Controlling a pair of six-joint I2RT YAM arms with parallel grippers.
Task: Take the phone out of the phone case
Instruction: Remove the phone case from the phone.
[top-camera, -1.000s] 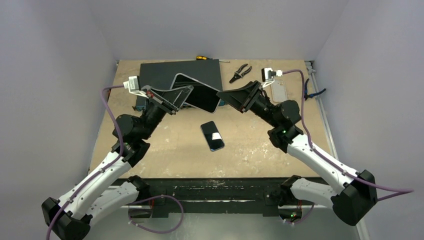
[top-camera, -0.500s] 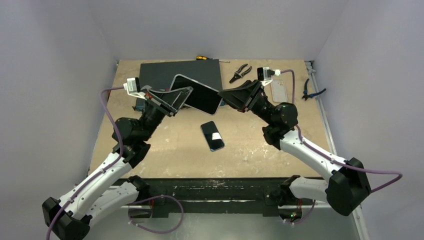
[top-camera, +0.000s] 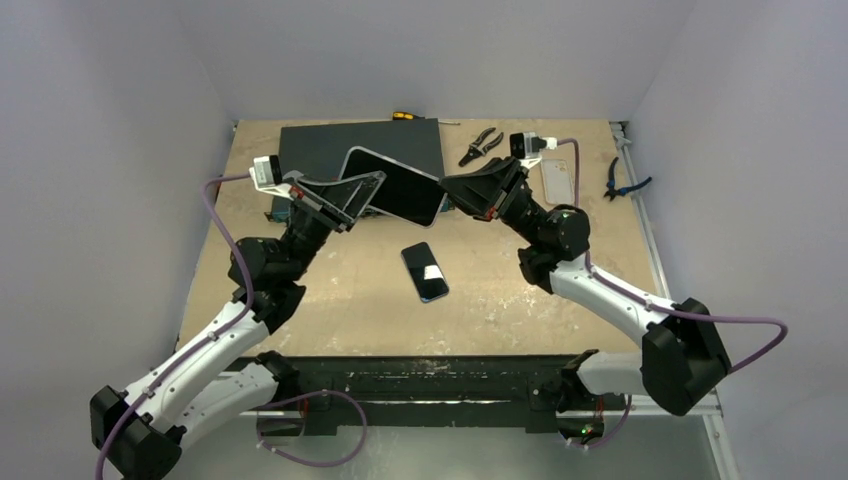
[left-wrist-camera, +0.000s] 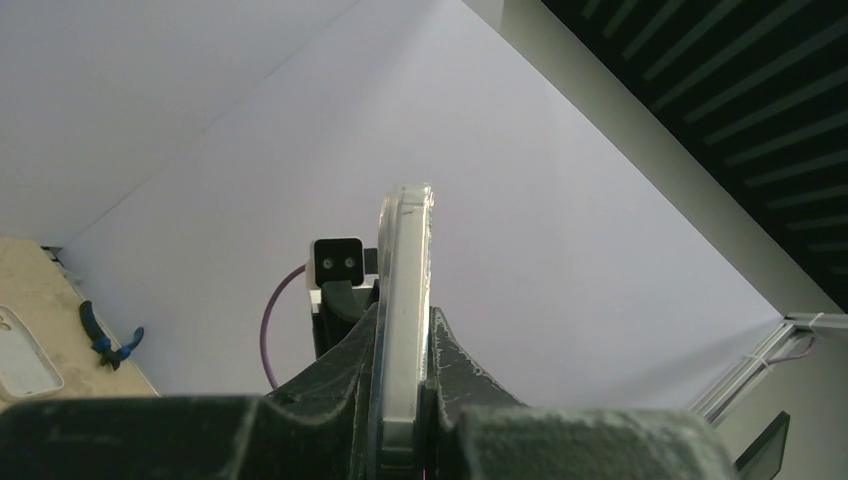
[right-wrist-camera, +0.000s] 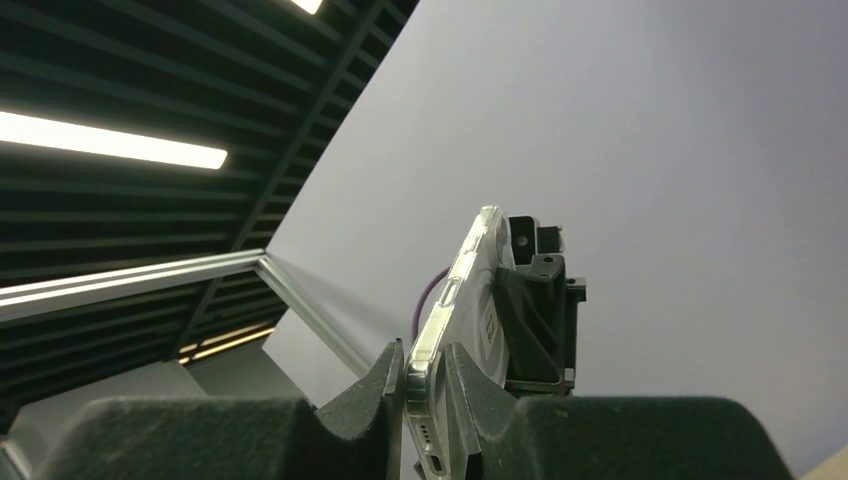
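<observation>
Apart from what looks like a brand mark on the back of the held phone, no writing, brand or number can be read on the phone case (right-wrist-camera: 455, 285) or elsewhere.

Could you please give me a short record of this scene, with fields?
held: cased phone, in the air
left gripper: shut on one end
right gripper: shut on the other end
lying on table: second phone, pliers, clear case

Left arm (top-camera: 215, 335): your elbow sits low, forearm angled up toward centre.
Left claw (left-wrist-camera: 400, 335): pinched almost closed, held high.
Right arm (top-camera: 610, 300): stretched up and inward.
Right claw (right-wrist-camera: 425, 368): your jaws a slim gap apart, gripping, facing the other claw.
</observation>
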